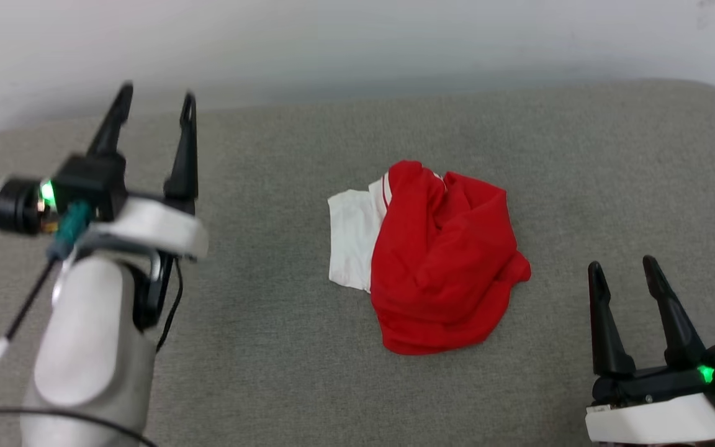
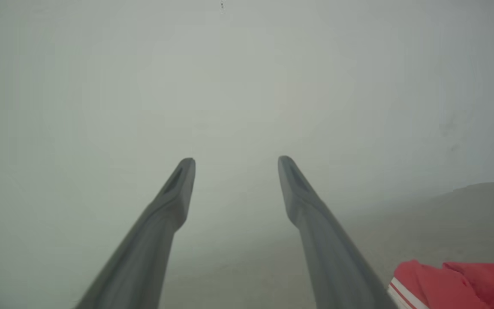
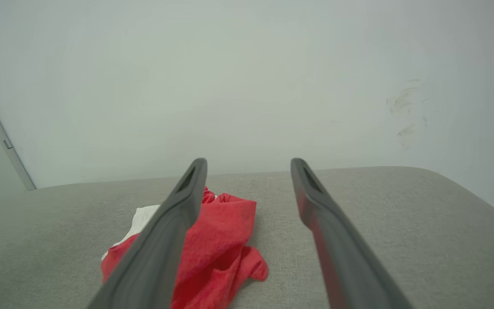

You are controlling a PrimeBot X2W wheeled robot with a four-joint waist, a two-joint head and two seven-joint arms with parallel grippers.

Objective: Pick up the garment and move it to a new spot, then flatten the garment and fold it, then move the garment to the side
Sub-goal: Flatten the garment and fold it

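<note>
Pickup not yet begun: the crumpled red jersey shirt with white sleeve (image 1: 444,261) lies mid-way on the grey fabric pad (image 1: 270,347). The left gripper (image 1: 156,93) at nine o'clock and the right gripper (image 1: 622,264) at four gape empty. Next, I judge: reach in and pinch a fold.

You're looking at a garment (image 1: 444,267) of soft, matt red and white cloth, heavily creased. Your table (image 1: 270,360) is covered in grey woven fabric, coarse-grained and dull. The left pincer (image 1: 156,93) and right pincer (image 1: 622,264) have dark matt plastic fingers; their white housings (image 1: 655,421) look smooth, slightly glossy.
</note>
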